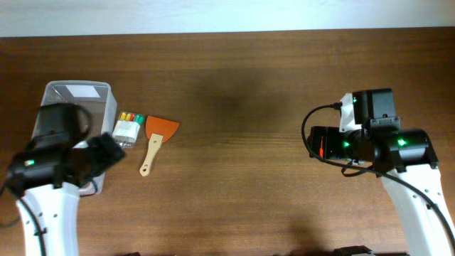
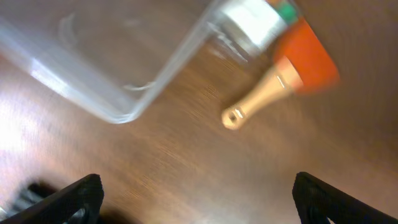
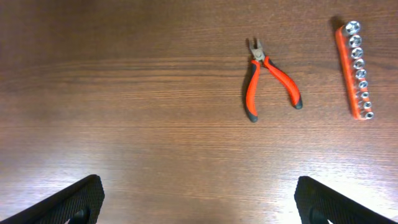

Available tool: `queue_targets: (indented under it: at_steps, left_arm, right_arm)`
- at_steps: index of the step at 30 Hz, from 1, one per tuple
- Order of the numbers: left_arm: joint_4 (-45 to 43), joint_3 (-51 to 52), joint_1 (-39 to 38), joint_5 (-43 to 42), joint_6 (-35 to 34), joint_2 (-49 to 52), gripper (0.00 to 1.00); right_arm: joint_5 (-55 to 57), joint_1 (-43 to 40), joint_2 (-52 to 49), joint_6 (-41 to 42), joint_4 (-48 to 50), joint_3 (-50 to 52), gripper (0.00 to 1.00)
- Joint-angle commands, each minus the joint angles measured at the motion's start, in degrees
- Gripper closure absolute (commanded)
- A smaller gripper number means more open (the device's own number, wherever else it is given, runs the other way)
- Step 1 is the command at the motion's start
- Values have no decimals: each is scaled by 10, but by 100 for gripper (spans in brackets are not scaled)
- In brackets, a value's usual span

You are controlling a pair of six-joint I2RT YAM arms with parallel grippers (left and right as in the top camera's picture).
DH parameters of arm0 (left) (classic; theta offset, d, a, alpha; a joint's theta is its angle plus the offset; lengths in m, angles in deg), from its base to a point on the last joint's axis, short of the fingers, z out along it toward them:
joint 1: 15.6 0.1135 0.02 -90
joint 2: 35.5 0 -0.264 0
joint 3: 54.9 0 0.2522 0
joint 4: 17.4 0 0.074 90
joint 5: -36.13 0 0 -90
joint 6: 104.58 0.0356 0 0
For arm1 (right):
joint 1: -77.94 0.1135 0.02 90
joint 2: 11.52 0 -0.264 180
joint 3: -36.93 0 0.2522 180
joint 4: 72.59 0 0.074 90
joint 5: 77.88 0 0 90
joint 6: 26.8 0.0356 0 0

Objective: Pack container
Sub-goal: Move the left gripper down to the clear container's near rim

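Left jaws, spread wide and empty, hover just beside a corner of the container (image 2: pixel 93 68), still moving quickly, with the orange scraper (image 2: pixel 280 78) near it, while right jaws, equally wide and empty, hang well apart.

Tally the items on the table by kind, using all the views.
clear container: 1
orange scraper: 1
small pack with coloured tips: 1
red-handled pliers: 1
orange socket rail: 1
Total: 5
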State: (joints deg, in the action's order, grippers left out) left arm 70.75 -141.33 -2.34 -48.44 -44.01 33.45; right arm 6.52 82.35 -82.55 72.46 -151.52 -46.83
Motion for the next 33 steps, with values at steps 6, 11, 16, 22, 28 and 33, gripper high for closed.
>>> queue_targets:
  at_steps: [6, 11, 16, 22, 28, 33]
  left_arm:
    - [15, -11, 116, 19, -290, 14, 1]
    - [1, 1, 175, 34, -329, 44, 1]
    - [-25, 14, 218, 41, -324, 106, 1]
    - [-52, 14, 222, 46, -303, 195, 1]
    - [-69, 14, 222, 51, -303, 290, 1]
    - [-72, 14, 222, 51, -287, 355, 1]
  right_arm:
    - [18, 4, -16, -33, -5, -17, 1]
    - [18, 4, -16, -33, -15, -17, 1]
    - [18, 4, -16, -33, -24, -17, 1]
    - [18, 4, -16, -33, -23, -17, 1]
    - [18, 4, -16, -33, -24, -17, 1]
    - [18, 4, -16, -33, -24, -17, 1]
